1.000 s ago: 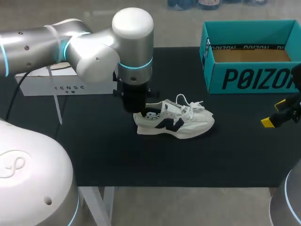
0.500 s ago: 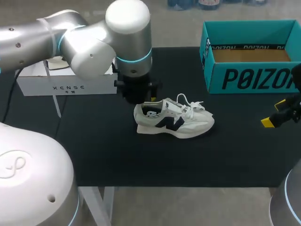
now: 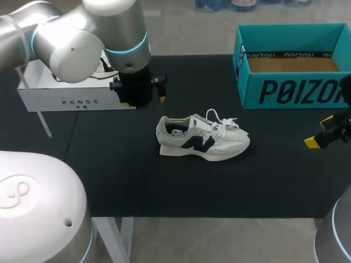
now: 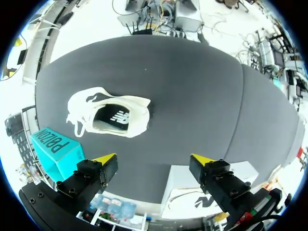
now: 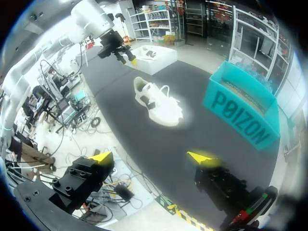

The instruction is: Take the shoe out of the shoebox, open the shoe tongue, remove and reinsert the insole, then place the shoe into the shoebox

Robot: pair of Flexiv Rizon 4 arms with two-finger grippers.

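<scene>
At the far left of our black table (image 3: 164,186) sits a white box (image 3: 71,102). Something white with a dark mark lies in it, but we cannot tell what it is. Our left arm (image 3: 82,44) comes in over this box. Our left gripper (image 4: 154,159) hangs in the air just by the box's right end. Its two yellow-tipped fingers are wide apart, and there is nothing between them.

Next comes the shoe (image 3: 203,138). It is white with a dark mark on its side. It stands on its sole in the middle of the table, out of the shoebox, with its toe pointing right. Its laces (image 3: 219,121) are loose. From the left wrist we look down into the shoe and see a dark insole (image 4: 115,118) inside.

The blue-green shoebox (image 3: 290,90) stands open at the far right corner, well apart from the shoe. Our right gripper (image 3: 320,131) is at the table's right edge, in front of the shoebox. Its fingers are spread too and hold nothing.
</scene>
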